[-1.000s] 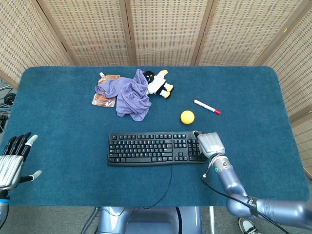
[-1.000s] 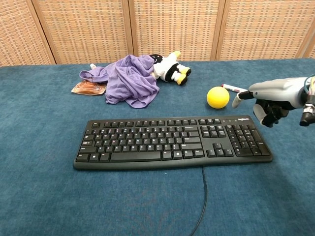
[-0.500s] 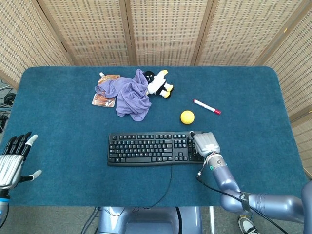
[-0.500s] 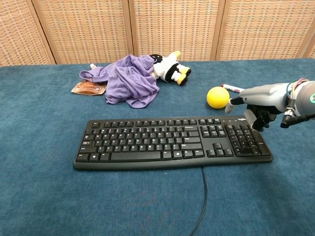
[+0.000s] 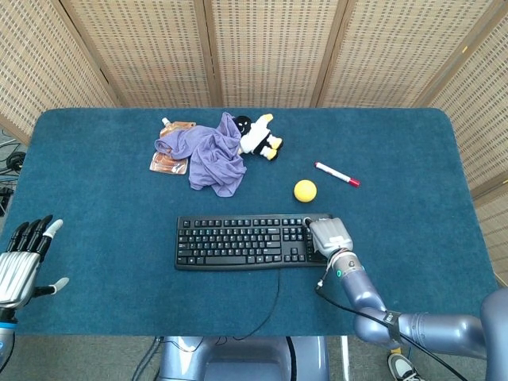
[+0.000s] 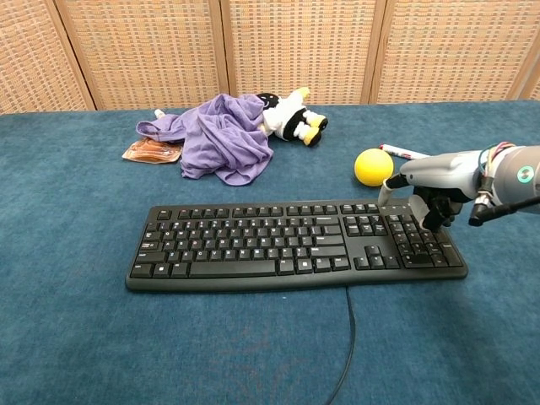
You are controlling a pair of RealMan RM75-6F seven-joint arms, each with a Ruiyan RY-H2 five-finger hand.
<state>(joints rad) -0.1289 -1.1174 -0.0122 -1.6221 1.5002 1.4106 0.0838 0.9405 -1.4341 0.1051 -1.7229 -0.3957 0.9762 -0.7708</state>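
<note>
with our right hand (image 6: 432,187) hovering fingers curled, grasping nothing, over the number pad end of the black keyboard (image 5: 250,241) at the counter's (image 5: 95,190) front middle, we should lower one fingertip squarely onto a key, while our left hand (image 5: 20,262) waits released.

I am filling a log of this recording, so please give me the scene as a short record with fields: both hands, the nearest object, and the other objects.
right hand: right hand above the right end of the keyboard, fingers curled downward; contact with the keys cannot be told
left hand: left hand at the table's near left edge, fingers apart, holding nothing
near keyboard: yellow ball, red marker
far side: purple cloth, plush penguin, orange pouch
surface: blue table
</note>
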